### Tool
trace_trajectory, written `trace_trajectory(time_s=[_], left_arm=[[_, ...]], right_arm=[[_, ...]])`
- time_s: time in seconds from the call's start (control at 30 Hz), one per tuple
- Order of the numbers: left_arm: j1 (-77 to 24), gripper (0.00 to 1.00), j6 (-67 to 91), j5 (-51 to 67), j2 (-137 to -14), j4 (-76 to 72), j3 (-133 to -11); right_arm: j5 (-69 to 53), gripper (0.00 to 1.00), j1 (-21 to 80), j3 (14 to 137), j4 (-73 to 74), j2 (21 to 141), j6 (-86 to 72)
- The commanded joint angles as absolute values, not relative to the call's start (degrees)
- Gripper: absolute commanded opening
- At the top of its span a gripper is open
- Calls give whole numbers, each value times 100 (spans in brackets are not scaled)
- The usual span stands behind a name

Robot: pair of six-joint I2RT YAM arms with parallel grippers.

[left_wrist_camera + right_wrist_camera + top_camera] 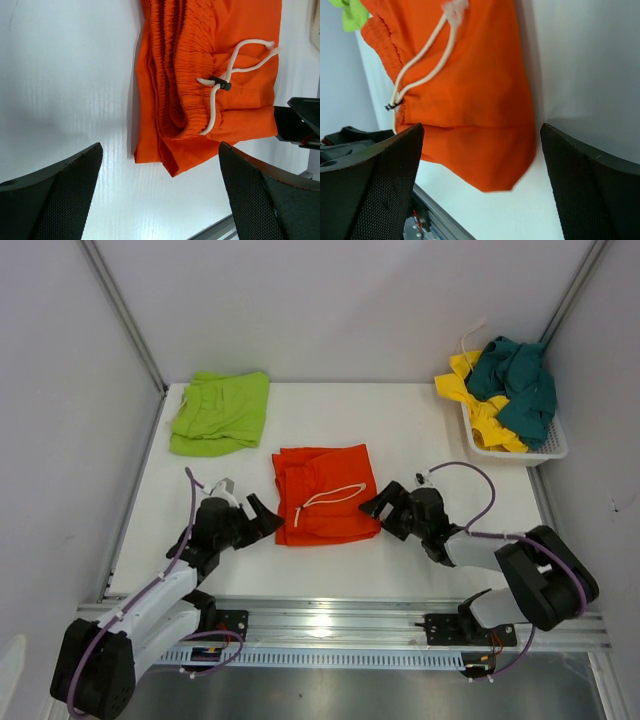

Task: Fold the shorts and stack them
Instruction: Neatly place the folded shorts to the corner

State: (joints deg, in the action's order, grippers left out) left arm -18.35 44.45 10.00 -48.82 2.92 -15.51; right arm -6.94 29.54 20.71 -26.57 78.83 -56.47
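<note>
The orange shorts (325,493) lie folded in a rough square at the middle of the table, white drawstring on top. They also show in the left wrist view (210,75) and the right wrist view (465,95). My left gripper (263,517) is open and empty just left of their near left corner. My right gripper (383,506) is open and empty just right of their near right corner. The lime green shorts (220,412) lie folded at the far left. Yellow shorts (487,412) and dark teal shorts (520,385) are heaped in the basket.
A white mesh basket (512,451) stands at the far right corner. White walls with metal posts close the table on three sides. A metal rail (330,625) runs along the near edge.
</note>
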Motion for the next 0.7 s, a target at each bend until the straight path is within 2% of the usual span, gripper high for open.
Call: trace_trajectory(time_s=[0.0, 0.1, 0.13, 0.2, 0.27, 0.3, 0.43, 0.47, 0.67], left_arm=[[-1819, 99, 4447, 1010, -4632, 404, -1477], [-1828, 99, 4579, 1098, -4527, 457, -1459], [-1828, 99, 4640, 1142, -4518, 466, -1450], [-1828, 99, 4676, 1186, -4491, 483, -1468], [-1837, 99, 4728, 1248, -4465, 518, -1520], [-1889, 99, 4781, 1257, -4447, 510, -1529], [-2310, 99, 5062, 1117, -4246, 422, -1599], [-2416, 99, 5132, 994, -4210, 404, -1617], [-3304, 99, 5747, 581, -4271, 142, -1644]], right_arm=[[-659, 99, 3111, 2109, -3041, 8384, -5923], [-589, 83, 3347, 2127, -3190, 8525, -6213], [-563, 74, 3410, 2144, -3182, 8525, -6292], [-440, 63, 3594, 2197, -2981, 8429, -6476], [-265, 44, 3796, 2311, -2657, 8263, -6617], [-203, 30, 3858, 2364, -2506, 8201, -6644], [-123, 5, 3955, 2662, -2066, 7981, -6767], [-114, 0, 3955, 2785, -1918, 7954, -6811], [-193, 0, 3964, 3146, -1678, 7954, -7285]])
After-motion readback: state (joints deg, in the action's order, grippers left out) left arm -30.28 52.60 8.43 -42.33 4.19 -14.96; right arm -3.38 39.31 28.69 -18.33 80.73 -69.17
